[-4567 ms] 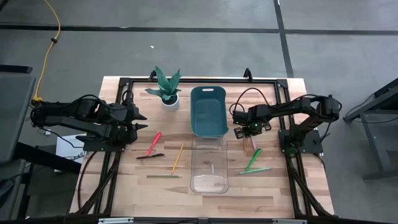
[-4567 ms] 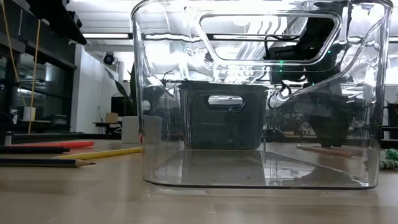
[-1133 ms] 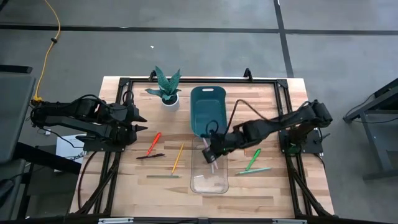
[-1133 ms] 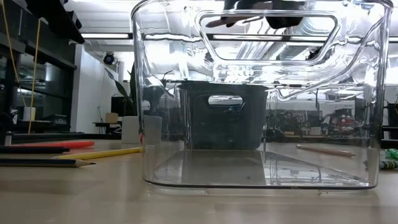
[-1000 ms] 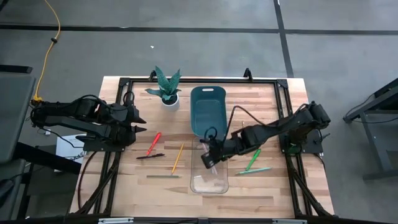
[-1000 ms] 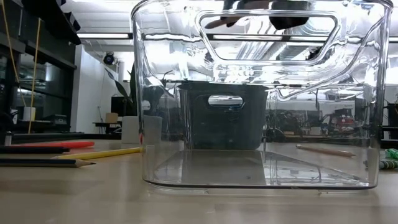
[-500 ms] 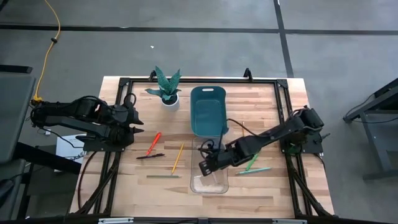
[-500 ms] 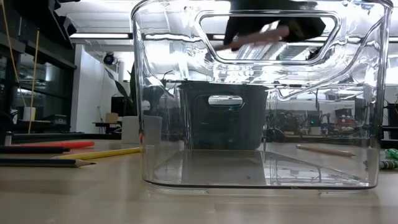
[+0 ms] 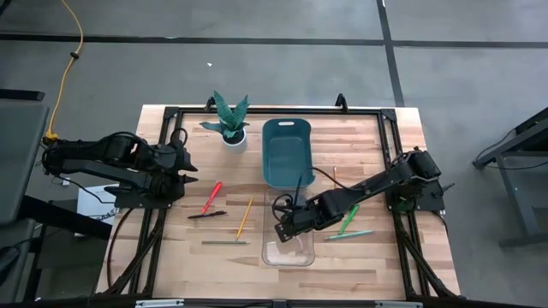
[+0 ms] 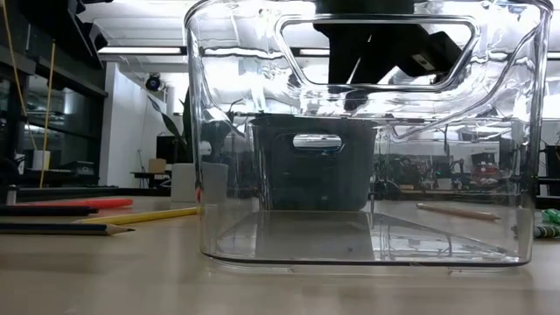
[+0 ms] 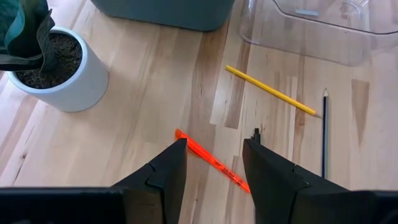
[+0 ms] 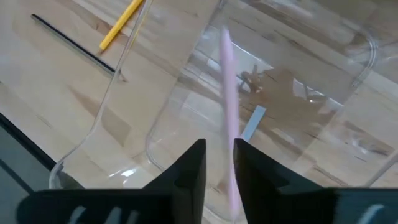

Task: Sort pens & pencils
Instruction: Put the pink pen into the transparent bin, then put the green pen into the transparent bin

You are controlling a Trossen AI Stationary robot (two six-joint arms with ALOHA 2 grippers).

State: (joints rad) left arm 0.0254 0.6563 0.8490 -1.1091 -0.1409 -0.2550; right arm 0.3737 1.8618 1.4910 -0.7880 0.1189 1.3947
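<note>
Lab: framed workbench (image 9: 377, 265), concrete floor (image 9: 257, 68)

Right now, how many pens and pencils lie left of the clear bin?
4: a red pen, a black pen beside it, a yellow pencil nearer the clear bin, and a grey-brown pencil nearest the front edge. None seems hidden.

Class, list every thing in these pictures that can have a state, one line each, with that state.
left gripper: open, empty, above the red pen
right gripper: over the clear bin
pink pen: at the right gripper; held or released, unclear
red pen: lying flat
yellow pencil: lying flat
clear bin: upright, open-topped
teal bin: upright, open-topped
plant: upright
</note>
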